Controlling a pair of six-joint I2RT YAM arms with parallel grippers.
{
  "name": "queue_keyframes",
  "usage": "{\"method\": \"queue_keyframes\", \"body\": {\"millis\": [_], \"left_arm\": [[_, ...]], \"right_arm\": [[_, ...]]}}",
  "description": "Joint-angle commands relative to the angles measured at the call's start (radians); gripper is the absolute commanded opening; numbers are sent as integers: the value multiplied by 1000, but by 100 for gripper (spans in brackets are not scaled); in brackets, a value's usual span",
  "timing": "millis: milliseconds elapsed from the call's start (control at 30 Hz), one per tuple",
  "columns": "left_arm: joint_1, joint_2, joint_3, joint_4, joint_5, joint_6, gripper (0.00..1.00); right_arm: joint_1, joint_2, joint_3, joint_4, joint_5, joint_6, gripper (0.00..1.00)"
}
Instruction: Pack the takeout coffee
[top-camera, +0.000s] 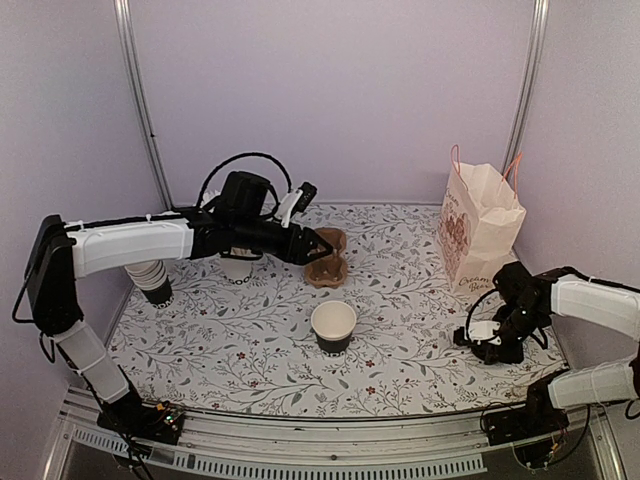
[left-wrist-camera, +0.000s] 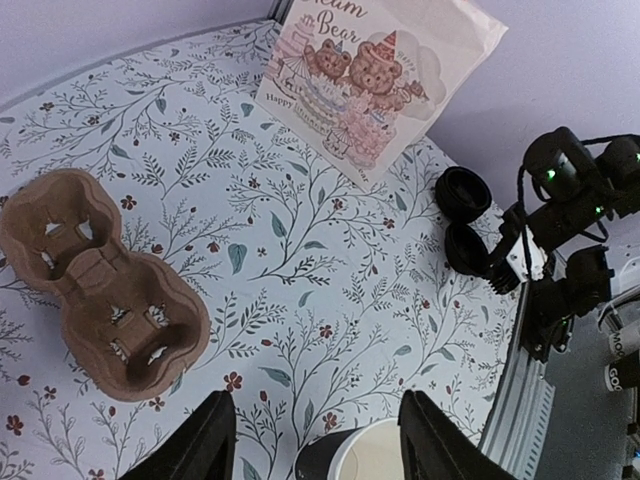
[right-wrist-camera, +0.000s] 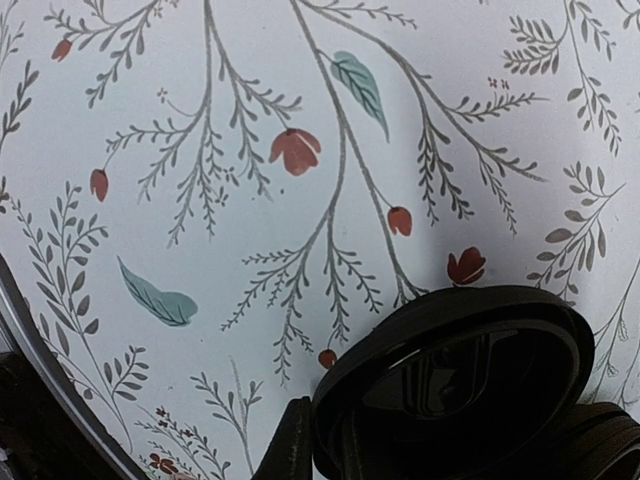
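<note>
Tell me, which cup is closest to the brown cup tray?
The single open cup with the white inside, standing alone mid-table, just on the robot's side of the brown cup tray. The stacked cups sit away at the table's left edge.

The left gripper (top-camera: 325, 243) hovers over a brown cup carrier (top-camera: 328, 270) at the back of the floral table (top-camera: 250, 350). A lidless black cup (top-camera: 333, 326) stands mid-table. The right gripper (top-camera: 475, 338) sits low near a paper bag (top-camera: 478, 225), perhaps touching the table.
</note>
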Motion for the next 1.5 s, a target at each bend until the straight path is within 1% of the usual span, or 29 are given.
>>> {"method": "queue_keyframes", "body": {"millis": [0, 100, 133, 200, 267, 300, 367, 400, 467, 600, 667, 700, 767, 867, 900, 933, 967, 1133, 1267, 1467], "left_arm": [[10, 16, 32, -11, -1, 9, 58], [10, 15, 28, -10, -30, 35, 57], [10, 13, 15, 12, -39, 71, 57], [8, 2, -7, 45, -94, 113, 57], [-21, -33, -13, 76, -154, 152, 57], [-53, -61, -14, 93, -187, 191, 59], [-138, -122, -29, 192, -263, 299, 61], [-185, -148, -41, 238, -276, 373, 61], [-268, -179, -43, 303, -324, 457, 63], [-381, -178, -21, 379, -438, 482, 67], [-426, -177, -29, 425, -476, 483, 71], [-456, -177, -42, 458, -491, 499, 72], [-503, -177, -81, 540, -511, 581, 73], [-551, -161, -100, 610, -558, 655, 75], [-560, -149, -90, 609, -566, 663, 87], [-565, -137, -77, 603, -570, 668, 96], [-569, -124, -64, 596, -572, 674, 99], [-577, -64, -19, 593, -567, 711, 99], [-574, -30, 5, 619, -588, 737, 98], [-550, 27, 74, 585, -524, 678, 97]], "right_arm": [[5, 4, 23, -13, -73, 15, 7], [5, -7, 108, -81, -149, 38, 6], [6, -12, 155, -112, -186, 45, 5], [5, -21, 257, -177, -282, 63, 5], [6, -19, 360, -220, -388, 78, 5], [5, -11, 414, -235, -439, 87, 5], [6, 5, 506, -249, -555, 115, 5], [6, 17, 544, -247, -621, 133, 5], [5, 32, 607, -230, -752, 168, 5], [6, 74, 673, -180, -991, 237, 5], [6, 107, 695, -167, -1104, 264, 5], [6, 123, 702, -160, -1157, 279, 5], [5, 148, 709, -165, -1277, 307, 5], [6, 159, 705, -161, -1347, 321, 5], [6, 158, 705, -158, -1355, 326, 5], [6, 157, 705, -159, -1365, 329, 5], [6, 155, 705, -162, -1374, 332, 5], [6, 129, 700, -147, -1400, 361, 6], [6, 105, 679, -127, -1412, 399, 6], [6, 90, 669, -116, -1410, 422, 7]]}}
